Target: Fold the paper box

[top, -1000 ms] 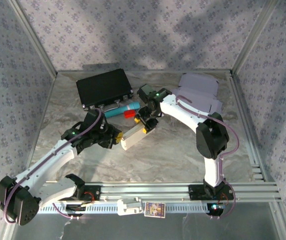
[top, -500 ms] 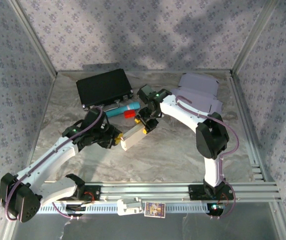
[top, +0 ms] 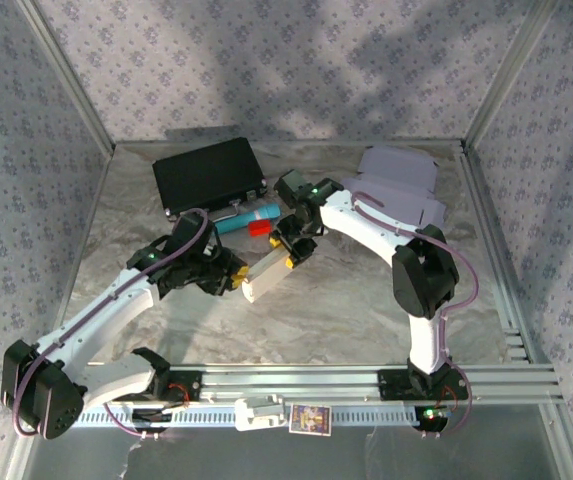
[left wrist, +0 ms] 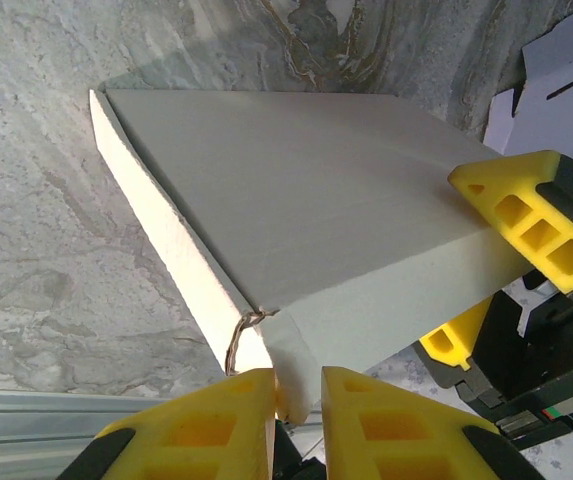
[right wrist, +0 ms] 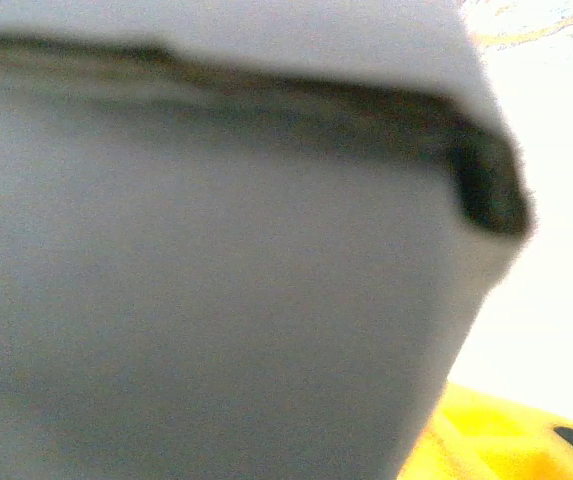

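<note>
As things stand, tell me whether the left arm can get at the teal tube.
Probably yes, once free: the teal tube lies just beyond the left end effector, bare table between, but that end effector is closing on the box corner.

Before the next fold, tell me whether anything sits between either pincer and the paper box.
Nothing visible does. The left pincer is closing on one corner of the paper box directly between its fingers, and the right pincer clamps the opposite end, one yellow finger over the top face and one under it.
</note>
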`<control>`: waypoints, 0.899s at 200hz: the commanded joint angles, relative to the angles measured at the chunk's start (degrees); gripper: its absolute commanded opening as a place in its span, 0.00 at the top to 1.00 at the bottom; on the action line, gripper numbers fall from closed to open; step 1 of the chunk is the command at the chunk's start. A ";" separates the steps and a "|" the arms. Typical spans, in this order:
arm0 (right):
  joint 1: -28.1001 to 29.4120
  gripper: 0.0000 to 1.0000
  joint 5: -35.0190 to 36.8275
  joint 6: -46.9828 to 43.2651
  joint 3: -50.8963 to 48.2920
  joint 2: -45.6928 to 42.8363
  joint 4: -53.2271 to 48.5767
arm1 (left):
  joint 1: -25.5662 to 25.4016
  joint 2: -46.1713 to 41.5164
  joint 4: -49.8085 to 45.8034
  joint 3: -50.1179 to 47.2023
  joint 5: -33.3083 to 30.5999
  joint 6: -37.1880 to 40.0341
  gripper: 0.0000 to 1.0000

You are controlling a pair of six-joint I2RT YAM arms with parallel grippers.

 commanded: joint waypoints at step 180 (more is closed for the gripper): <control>0.19 0.49 0.33 -0.41 0.18 -0.76 -1.57 | -0.36 8.41 -17.07 8.41 -0.95 19.13 0.95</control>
